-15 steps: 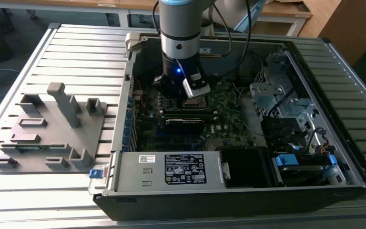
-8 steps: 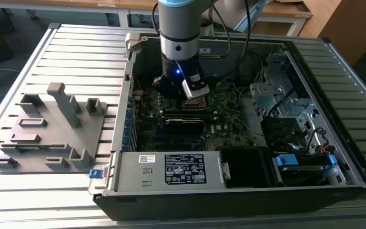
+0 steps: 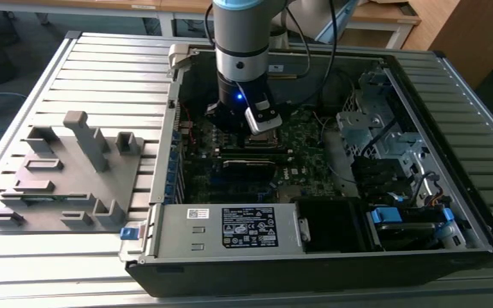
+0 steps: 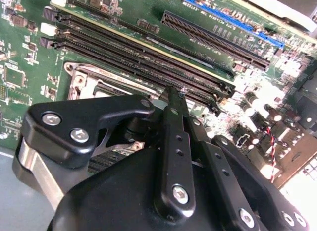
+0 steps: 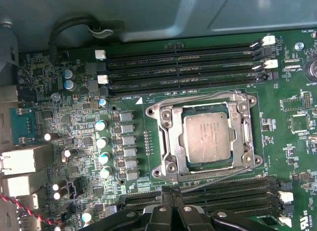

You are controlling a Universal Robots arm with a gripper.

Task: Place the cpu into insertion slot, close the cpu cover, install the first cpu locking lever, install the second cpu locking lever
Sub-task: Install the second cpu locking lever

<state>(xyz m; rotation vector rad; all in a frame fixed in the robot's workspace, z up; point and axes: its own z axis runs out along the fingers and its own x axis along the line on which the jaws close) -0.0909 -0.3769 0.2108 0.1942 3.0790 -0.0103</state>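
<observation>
In the first wrist view the cpu (image 5: 207,138), a dull silver square chip, lies in the insertion slot (image 5: 157,112) on the green motherboard (image 5: 74,117). The silvery cpu cover (image 5: 168,137) lies flat, framing the chip. One thin wire locking lever (image 5: 198,99) runs along one side of the socket. A second lever (image 5: 223,175) runs along the opposite side. My gripper (image 5: 170,190) is shut, its black tips just beside the end of that second lever, with nothing seen held. In the exterior view the gripper (image 3: 259,125) hangs low over the socket. The second wrist view shows the gripper (image 4: 173,92) in front of the socket rim (image 4: 79,77).
Long black memory slots (image 5: 178,67) flank the socket on both sides, with capacitors (image 5: 101,142) nearby. The board sits in an open computer case (image 3: 452,212) with a power supply (image 3: 229,228) and a drive cage (image 3: 375,128). A grey fixture tray (image 3: 67,173) lies at the exterior view's left.
</observation>
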